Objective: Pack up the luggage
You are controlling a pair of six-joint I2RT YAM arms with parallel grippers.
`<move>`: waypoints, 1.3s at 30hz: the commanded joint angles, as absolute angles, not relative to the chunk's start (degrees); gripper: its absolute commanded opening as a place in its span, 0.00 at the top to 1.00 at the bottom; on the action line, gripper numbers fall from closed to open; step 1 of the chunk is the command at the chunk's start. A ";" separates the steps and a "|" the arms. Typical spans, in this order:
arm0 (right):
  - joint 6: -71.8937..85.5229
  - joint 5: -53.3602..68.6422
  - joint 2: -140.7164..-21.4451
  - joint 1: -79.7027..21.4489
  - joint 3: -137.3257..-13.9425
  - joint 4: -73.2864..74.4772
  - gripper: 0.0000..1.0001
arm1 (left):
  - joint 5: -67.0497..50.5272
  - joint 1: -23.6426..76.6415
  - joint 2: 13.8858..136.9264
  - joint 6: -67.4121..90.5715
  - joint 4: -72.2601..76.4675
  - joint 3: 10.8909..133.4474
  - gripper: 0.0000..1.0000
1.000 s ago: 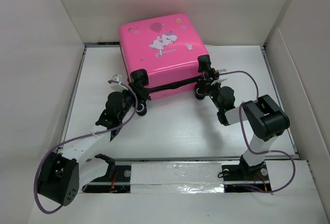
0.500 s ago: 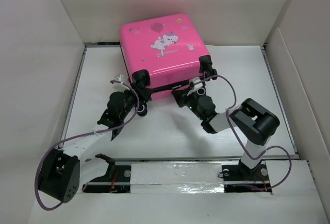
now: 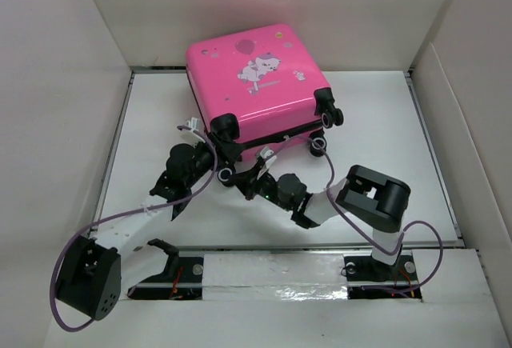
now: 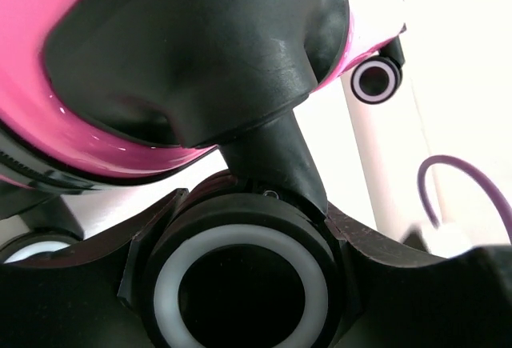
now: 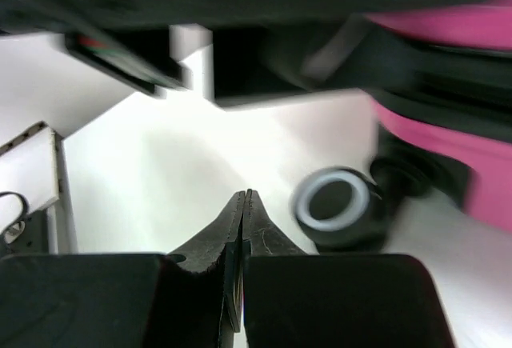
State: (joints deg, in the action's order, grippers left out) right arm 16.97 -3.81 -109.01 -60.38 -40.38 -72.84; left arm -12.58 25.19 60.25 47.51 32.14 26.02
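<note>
The luggage (image 3: 256,84), a bright-pink hard-shell case with a cartoon animal print, lies at the back of the table with its wheeled end toward me. My left gripper (image 3: 210,150) (image 4: 244,272) is shut on its front-left wheel (image 4: 240,284), whose black tyre and white ring fill the space between the fingers. The black wheel housing (image 4: 200,52) sits right above. My right gripper (image 3: 244,180) (image 5: 246,198) is shut with nothing in it, low in front of the case. Another wheel (image 5: 336,202) (image 3: 227,174) stands just to its right in the right wrist view.
White walls (image 3: 48,124) enclose the table on the left, back and right. The case's right-hand wheels (image 3: 330,114) jut out at its front right corner. Purple cables (image 3: 120,216) trail from both arms. A taped strip (image 3: 272,272) runs along the near edge.
My right arm has swung left from the case's front-right wheels to its front-left wheel, and its jaws have closed. The case has shifted slightly. My left gripper has kept its hold.
</note>
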 commanded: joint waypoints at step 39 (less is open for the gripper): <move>13.01 6.23 -97.64 -32.87 -37.44 -59.50 0.68 | -12.22 26.19 50.63 44.03 42.72 26.54 1.00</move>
State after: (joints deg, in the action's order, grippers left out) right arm 14.46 4.80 -96.57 -34.37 -33.98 -55.57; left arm -10.46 25.82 52.60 44.12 25.63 23.88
